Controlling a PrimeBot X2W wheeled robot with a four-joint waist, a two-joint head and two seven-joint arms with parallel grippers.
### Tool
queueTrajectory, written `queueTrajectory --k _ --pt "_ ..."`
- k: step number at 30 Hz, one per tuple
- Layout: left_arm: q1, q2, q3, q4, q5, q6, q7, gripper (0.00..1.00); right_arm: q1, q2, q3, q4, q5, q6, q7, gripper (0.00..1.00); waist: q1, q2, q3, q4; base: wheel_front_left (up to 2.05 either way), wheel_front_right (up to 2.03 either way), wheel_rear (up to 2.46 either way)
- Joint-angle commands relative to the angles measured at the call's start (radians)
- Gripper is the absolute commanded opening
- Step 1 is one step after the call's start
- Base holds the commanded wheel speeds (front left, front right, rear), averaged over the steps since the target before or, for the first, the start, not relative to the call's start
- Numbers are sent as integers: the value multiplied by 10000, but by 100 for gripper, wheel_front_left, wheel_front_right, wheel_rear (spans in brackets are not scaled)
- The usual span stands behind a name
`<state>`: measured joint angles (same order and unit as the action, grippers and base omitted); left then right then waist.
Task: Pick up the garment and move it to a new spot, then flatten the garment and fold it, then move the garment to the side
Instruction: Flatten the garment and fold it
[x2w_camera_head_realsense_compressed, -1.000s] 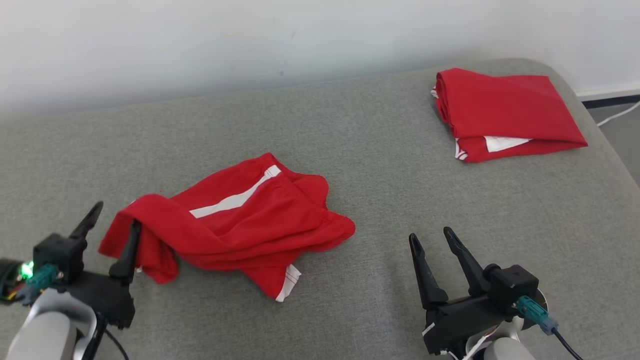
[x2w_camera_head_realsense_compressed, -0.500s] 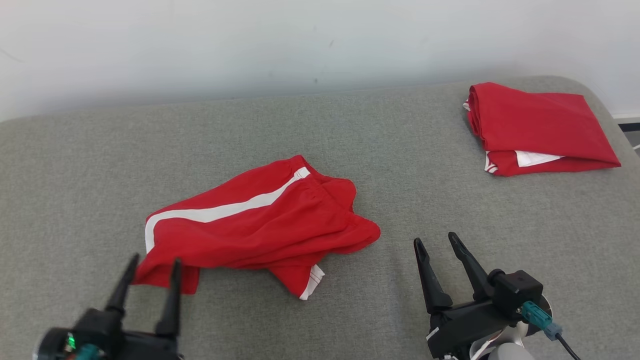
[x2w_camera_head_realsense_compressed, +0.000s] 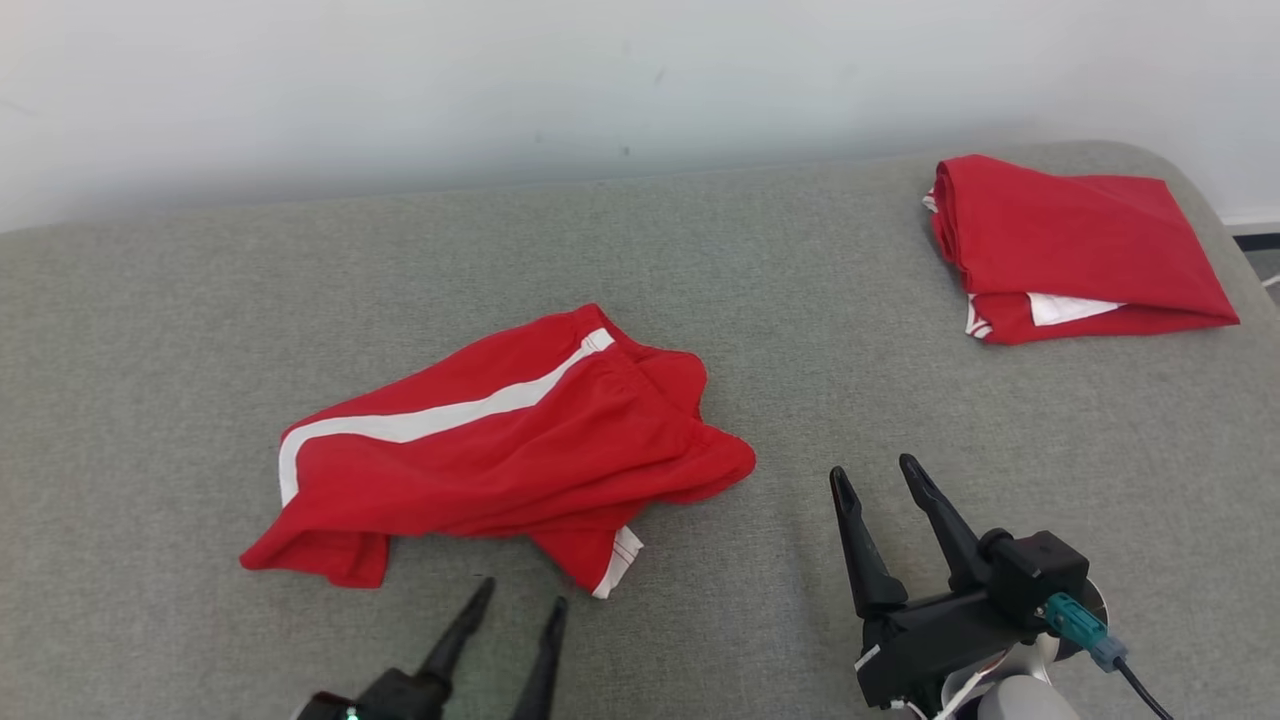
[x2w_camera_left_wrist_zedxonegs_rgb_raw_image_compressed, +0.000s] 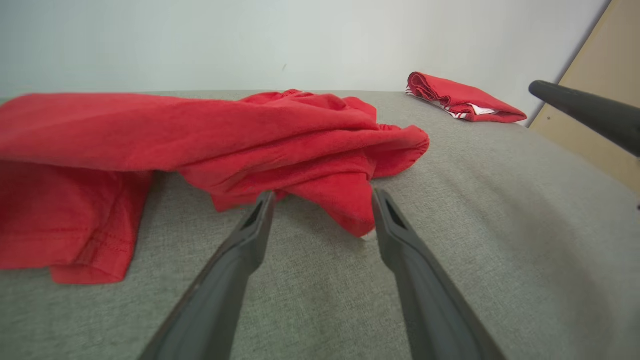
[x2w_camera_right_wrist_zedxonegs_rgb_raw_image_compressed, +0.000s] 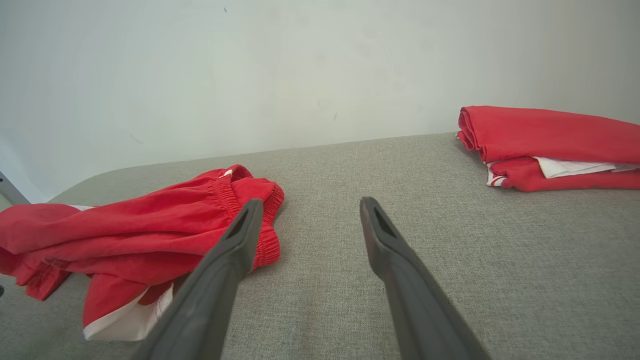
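The garment (x2w_camera_head_realsense_compressed: 500, 450), red shorts with a white side stripe, lies crumpled in the middle of the grey padded surface (x2w_camera_head_realsense_compressed: 180, 330). My left gripper (x2w_camera_head_realsense_compressed: 522, 595) is open at the bottom edge, just short of the shorts' white-trimmed front hem. In the left wrist view, that left gripper (x2w_camera_left_wrist_zedxonegs_rgb_raw_image_compressed: 322, 195) has its tips close to a hanging fold of the garment (x2w_camera_left_wrist_zedxonegs_rgb_raw_image_compressed: 250, 135), with nothing between its fingers. My right gripper (x2w_camera_head_realsense_compressed: 872, 470) stands open and empty to the right of the shorts. Seen from the right wrist, my right gripper (x2w_camera_right_wrist_zedxonegs_rgb_raw_image_compressed: 311, 201) points past the garment (x2w_camera_right_wrist_zedxonegs_rgb_raw_image_compressed: 150, 230).
A second red garment (x2w_camera_head_realsense_compressed: 1070, 250), neatly folded, rests at the far right corner near the surface's rounded edge; it is also in view as the folded garment (x2w_camera_right_wrist_zedxonegs_rgb_raw_image_compressed: 545, 145). A pale wall (x2w_camera_head_realsense_compressed: 600, 80) runs behind. Bare grey surface lies between the two garments.
The garment's left end, draped at my left gripper a second ago, now lies spread on the surface. My left gripper has moved right along the front of the garment. The camera shifted slightly.
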<state>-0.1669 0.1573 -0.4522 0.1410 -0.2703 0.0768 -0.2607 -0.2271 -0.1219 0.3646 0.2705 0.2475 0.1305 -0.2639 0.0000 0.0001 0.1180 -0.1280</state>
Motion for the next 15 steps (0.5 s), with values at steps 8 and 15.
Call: queueTrajectory --k 8,15 --pt "-441 -356 -233 1065 411 -75 -61 100 -210 50 -8 -72 87 5 -3 100 0 -1 281 -577 0 0 0" --pt "-778 -584 -69 1783 719 108 -62 100 -279 110 -76 -109 77 5 -3 100 0 -1 484 -1085 0 0 0"
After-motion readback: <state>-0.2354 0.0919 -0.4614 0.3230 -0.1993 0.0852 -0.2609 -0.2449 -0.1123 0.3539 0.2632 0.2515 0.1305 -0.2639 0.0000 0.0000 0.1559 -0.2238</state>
